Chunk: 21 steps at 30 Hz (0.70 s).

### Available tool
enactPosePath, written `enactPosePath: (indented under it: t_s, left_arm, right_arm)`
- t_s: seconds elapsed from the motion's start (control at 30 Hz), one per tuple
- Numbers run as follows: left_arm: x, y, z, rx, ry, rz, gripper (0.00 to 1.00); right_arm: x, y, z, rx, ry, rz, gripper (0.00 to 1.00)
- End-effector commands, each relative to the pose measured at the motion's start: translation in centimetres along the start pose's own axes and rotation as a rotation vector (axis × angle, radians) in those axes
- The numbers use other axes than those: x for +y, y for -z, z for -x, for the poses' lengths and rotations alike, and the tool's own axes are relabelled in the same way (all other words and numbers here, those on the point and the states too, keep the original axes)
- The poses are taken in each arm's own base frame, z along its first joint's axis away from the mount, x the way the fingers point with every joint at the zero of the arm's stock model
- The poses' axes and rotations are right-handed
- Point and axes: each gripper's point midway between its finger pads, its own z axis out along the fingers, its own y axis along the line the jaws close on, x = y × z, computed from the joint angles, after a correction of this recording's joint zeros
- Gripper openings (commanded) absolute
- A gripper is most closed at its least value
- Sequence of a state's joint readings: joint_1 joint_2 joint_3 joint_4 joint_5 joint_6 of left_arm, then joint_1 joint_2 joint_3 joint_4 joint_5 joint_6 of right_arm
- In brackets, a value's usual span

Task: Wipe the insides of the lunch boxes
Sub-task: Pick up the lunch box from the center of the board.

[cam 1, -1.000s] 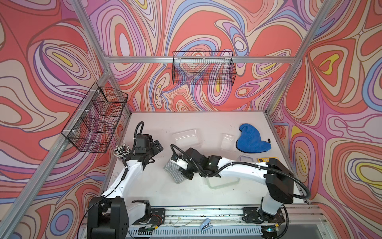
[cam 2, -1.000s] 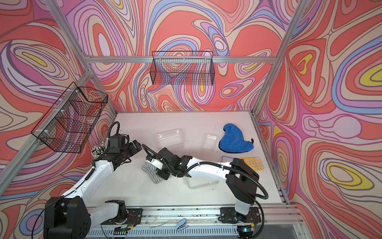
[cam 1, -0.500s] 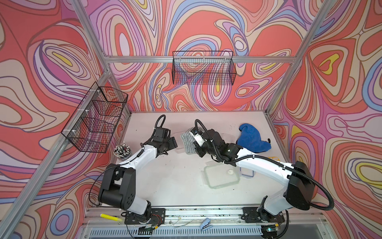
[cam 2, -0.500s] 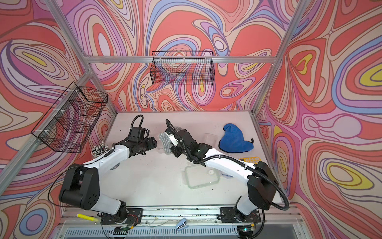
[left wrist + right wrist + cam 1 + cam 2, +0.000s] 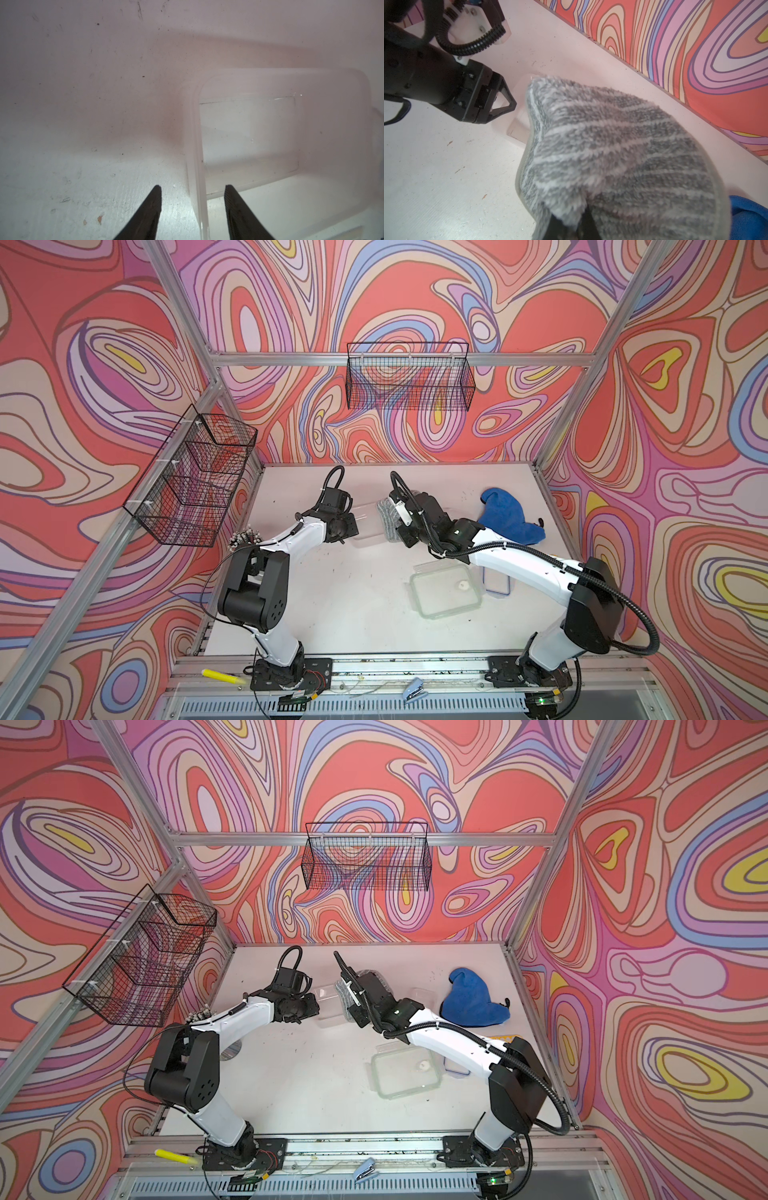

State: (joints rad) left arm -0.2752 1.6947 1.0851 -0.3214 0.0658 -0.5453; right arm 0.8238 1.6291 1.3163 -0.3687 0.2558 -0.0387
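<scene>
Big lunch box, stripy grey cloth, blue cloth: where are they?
big lunch box [image 5: 194, 145]: left wrist view, its rim.
stripy grey cloth [image 5: 623, 158]: right wrist view, fluffy middle.
blue cloth [image 5: 509, 516]: a top view, its middle.

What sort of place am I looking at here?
Probably a robot test cell, not a kitchen: left arm and right arm bolted to a rail, aluminium frame around printed walls, hanging wire basket.

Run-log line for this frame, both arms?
left gripper: open, straddling wall of large clear plastic lunch box | right gripper: shut on grey striped fluffy cloth, at same box | cloth-box contact: unclear
</scene>
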Motion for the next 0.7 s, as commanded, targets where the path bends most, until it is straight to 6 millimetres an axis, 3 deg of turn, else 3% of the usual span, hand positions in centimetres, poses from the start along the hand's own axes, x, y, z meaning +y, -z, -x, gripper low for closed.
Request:
enactPosePath:
  t_s: [0.0,0.2,0.43,0.67]
  left_arm:
    - [0.3,-0.2,-0.3,0.028,-0.040,0.031,0.46]
    - [0.4,-0.7,-0.5,0.048,-0.060,0.041,0.33]
    - [0.4,-0.5,-0.7,0.054,-0.091,0.041,0.12]
    - [0.3,0.3,-0.8,0.043,-0.102,0.027,0.03]
  right_arm:
    - [-0.7,-0.5,0.0,0.031,-0.004,-0.037,0.00]
    - [-0.7,-0.8,0.3,0.042,-0.006,-0.039,0.00]
    - [0.5,-2.3,1.3,0.065,0.017,0.013,0.00]
    - [2.5,-6.6,-0.8,0.200,0.048,0.066,0.00]
